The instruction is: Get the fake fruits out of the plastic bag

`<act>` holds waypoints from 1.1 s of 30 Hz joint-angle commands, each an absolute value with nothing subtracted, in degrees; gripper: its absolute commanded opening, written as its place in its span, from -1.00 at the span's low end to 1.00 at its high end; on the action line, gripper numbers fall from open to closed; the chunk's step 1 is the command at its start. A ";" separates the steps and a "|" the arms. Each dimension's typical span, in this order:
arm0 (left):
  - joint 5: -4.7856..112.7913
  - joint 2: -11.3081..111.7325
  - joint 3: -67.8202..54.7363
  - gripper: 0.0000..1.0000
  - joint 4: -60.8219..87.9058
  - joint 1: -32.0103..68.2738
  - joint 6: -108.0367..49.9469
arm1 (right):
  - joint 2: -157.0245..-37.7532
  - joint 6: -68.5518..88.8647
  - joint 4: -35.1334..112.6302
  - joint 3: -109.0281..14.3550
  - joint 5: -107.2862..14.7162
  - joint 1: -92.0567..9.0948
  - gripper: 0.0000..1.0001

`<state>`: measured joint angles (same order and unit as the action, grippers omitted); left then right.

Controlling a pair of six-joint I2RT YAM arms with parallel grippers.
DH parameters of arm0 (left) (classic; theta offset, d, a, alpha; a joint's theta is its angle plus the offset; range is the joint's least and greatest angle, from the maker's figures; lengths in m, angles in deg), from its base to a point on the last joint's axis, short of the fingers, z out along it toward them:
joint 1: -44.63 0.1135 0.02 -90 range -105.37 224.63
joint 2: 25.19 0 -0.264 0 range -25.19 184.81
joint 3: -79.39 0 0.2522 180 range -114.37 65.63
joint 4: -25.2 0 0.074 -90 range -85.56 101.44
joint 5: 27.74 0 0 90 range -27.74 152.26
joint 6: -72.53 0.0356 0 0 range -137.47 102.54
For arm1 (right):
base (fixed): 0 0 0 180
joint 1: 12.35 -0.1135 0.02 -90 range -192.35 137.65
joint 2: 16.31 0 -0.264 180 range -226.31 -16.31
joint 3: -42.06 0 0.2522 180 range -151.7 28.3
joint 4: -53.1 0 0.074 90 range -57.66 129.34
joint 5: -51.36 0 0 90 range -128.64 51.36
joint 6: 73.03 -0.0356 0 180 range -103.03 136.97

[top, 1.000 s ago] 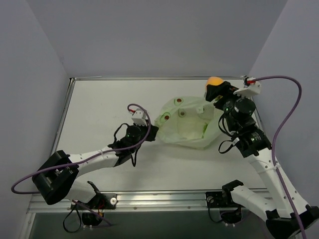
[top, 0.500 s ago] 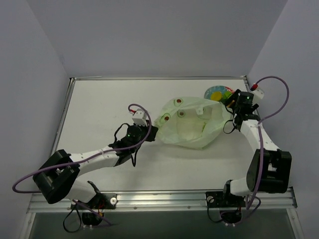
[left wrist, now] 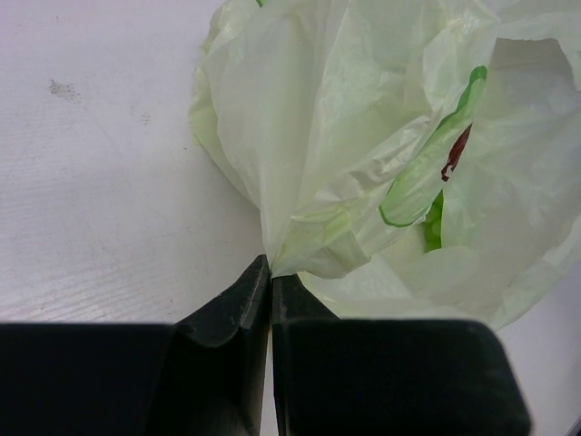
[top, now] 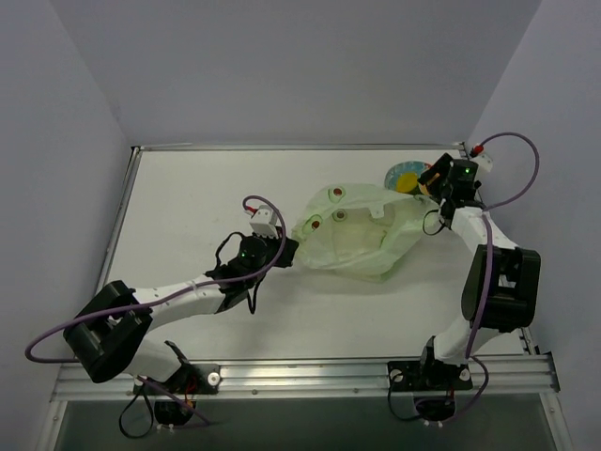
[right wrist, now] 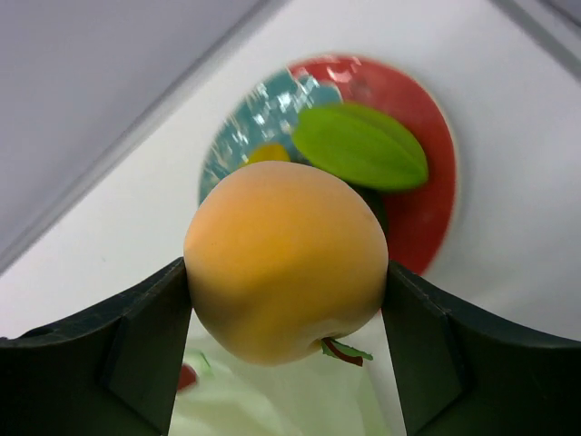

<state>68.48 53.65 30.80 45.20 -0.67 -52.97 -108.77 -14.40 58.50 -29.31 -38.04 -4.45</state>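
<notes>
The pale green plastic bag (top: pixel 357 237) lies crumpled at mid table. My left gripper (top: pixel 285 248) is shut on its pinched left edge, seen close in the left wrist view (left wrist: pixel 270 271) with the bag (left wrist: pixel 363 127) bulging beyond. My right gripper (top: pixel 435 178) is at the back right, shut on an orange fake fruit (right wrist: pixel 283 245) and holding it just above the red-and-teal plate (right wrist: pixel 434 204). A lime-green fruit (right wrist: pixel 360 147) lies on that plate. The orange fruit is partly hidden under the gripper in the top view.
The plate (top: pixel 404 176) sits near the table's back right corner, close to the rear edge and wall. The bag's right end (right wrist: pixel 272 404) lies just below the held fruit. A purple cable loops over each arm.
My right arm has swung to the back right and stretched out low, carrying the orange fruit from above the bag's right end to over the plate. The left gripper has not moved.
</notes>
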 commanded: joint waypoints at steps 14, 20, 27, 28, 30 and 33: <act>68.16 50.13 29.94 -0.95 47.30 0.77 -53.50 | -133.20 -7.82 63.78 -57.12 -33.90 -4.18 -0.41; 65.26 53.20 29.33 -0.95 48.52 1.83 -55.60 | -136.89 -6.76 64.22 -60.73 -34.34 -4.27 -0.32; 63.84 52.68 29.50 -0.95 49.14 2.00 -55.70 | -138.92 -6.49 64.57 -61.26 -34.16 -4.44 -0.07; 63.85 52.50 29.59 -0.95 49.06 2.00 -55.61 | -138.83 -6.67 64.66 -61.26 -34.60 -4.44 -0.03; 63.93 52.41 29.59 -0.95 49.14 2.00 -55.61 | -138.48 -6.67 64.74 -61.18 -34.95 -4.79 0.11; 63.58 52.33 29.50 -0.95 49.32 2.00 -55.61 | -136.99 -6.67 64.57 -61.35 -34.87 -5.50 0.39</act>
<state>64.31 53.96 30.80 46.86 1.58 -55.22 -139.00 -7.37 62.50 -59.34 -35.42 -4.69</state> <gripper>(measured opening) 0.027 0.705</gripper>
